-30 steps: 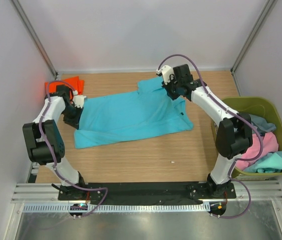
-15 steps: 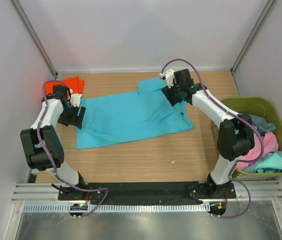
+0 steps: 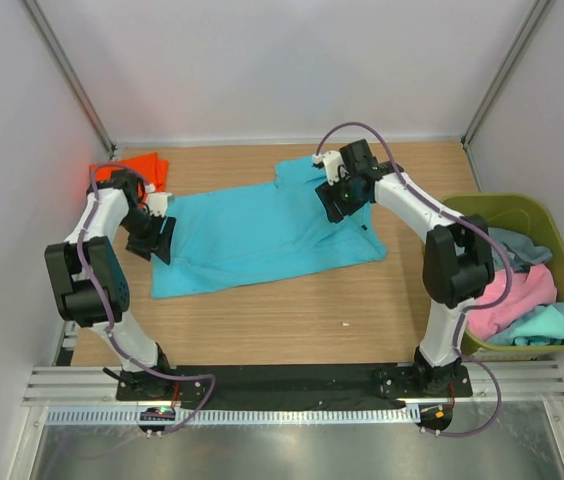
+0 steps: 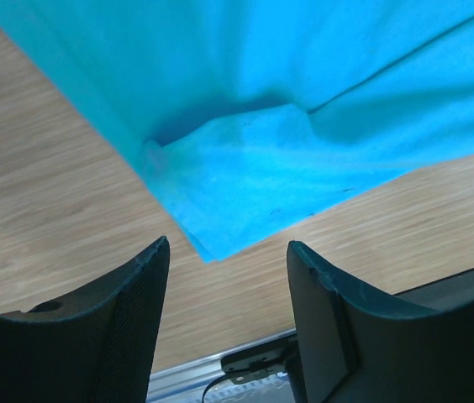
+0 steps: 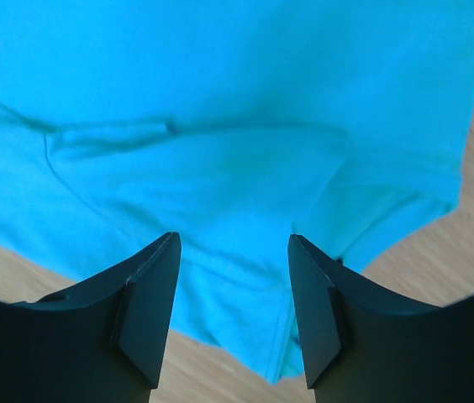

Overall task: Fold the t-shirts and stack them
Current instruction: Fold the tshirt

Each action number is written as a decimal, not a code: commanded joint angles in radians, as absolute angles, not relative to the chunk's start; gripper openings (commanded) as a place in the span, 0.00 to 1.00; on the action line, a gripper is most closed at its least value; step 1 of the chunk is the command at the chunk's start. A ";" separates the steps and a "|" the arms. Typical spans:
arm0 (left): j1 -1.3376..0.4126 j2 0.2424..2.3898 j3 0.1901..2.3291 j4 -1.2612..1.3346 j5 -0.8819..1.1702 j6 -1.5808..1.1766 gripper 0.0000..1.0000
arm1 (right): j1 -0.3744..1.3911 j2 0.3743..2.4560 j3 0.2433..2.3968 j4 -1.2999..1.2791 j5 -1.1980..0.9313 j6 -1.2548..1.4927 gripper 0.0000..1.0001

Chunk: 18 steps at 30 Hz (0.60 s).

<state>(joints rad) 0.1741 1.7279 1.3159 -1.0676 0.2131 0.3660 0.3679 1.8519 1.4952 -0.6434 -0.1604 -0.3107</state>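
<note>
The left gripper (image 3: 158,236) hung spread and empty above the blue shirt's (image 3: 262,235) left edge, the orange shirt (image 3: 144,167) just behind it. The right gripper (image 3: 336,200), likewise spread, hovered over the shirt's right part.

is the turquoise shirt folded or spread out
Folded: the turquoise shirt lies folded lengthwise on the table, with a small crumple at one corner.
</note>
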 commanded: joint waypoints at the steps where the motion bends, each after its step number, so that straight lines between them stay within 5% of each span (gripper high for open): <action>1: 0.160 1.761 1.405 -1.144 0.340 0.341 0.59 | 0.388 1.949 1.673 -0.632 -0.230 -0.276 0.60; 9: 0.140 1.801 1.373 -1.197 0.356 0.361 0.55 | 0.471 2.109 1.871 -0.655 -0.253 -0.273 0.57; 18: 0.140 1.779 1.362 -1.193 0.365 0.362 0.55 | 0.505 2.094 1.758 -0.703 -0.203 -0.281 0.56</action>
